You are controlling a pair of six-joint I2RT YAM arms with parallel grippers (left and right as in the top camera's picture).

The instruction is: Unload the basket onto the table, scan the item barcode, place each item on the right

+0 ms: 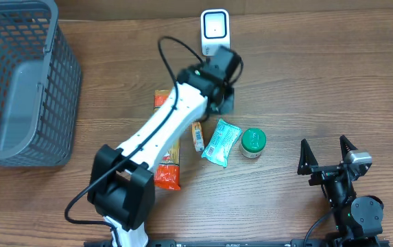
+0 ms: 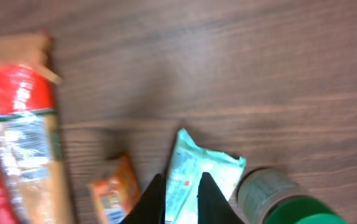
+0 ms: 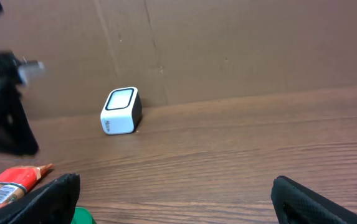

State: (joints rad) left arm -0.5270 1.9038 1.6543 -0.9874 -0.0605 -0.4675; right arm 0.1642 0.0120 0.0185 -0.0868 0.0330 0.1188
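Note:
The white barcode scanner stands at the back of the table, and the right wrist view shows the scanner against the cardboard wall. Grocery items lie mid-table: a teal packet, a green-lidded jar and a small orange packet. My left gripper hovers between the scanner and these items. In its own view the left gripper is shut with nothing in it, above the teal packet and beside the jar. My right gripper rests open at the front right, empty.
A grey mesh basket occupies the far left. A long red and orange packet lies partly under the left arm, and its printed end shows in the left wrist view. Bare wood stretches between the jar and the right gripper.

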